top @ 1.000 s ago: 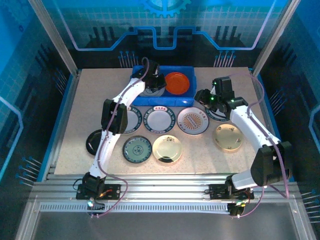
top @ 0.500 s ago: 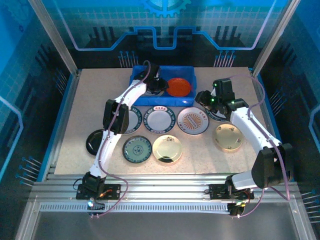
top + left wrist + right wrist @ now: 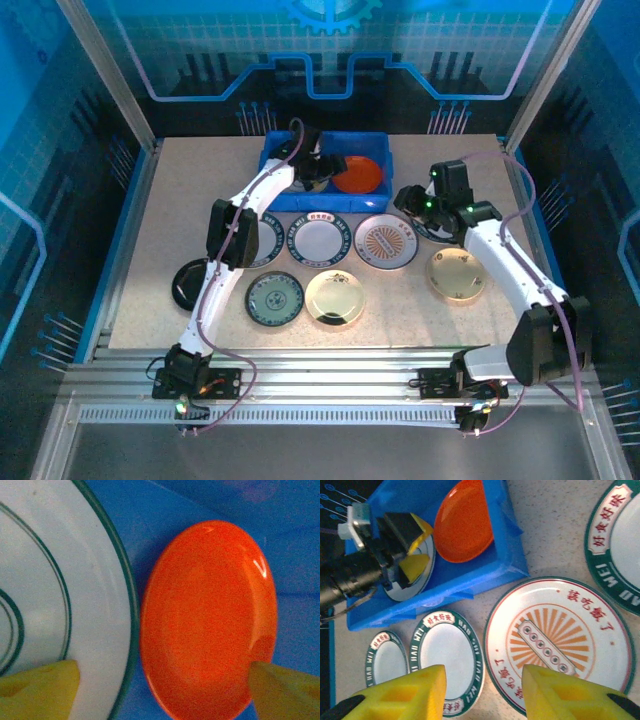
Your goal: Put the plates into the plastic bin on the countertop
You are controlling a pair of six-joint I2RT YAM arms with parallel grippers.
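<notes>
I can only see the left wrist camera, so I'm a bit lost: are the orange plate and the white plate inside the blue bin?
Observer: Yes, the orange plate and the white plate both lie inside the plastic bin.
Operator: How many plates are outside it?
Observer: Eight on the countertop, from the dark plate at the left to a gold plate at the right.
Operator: Where's the other arm?
Observer: The right gripper hangs open over the countertop beside the sunburst plate, holding nothing.
</notes>
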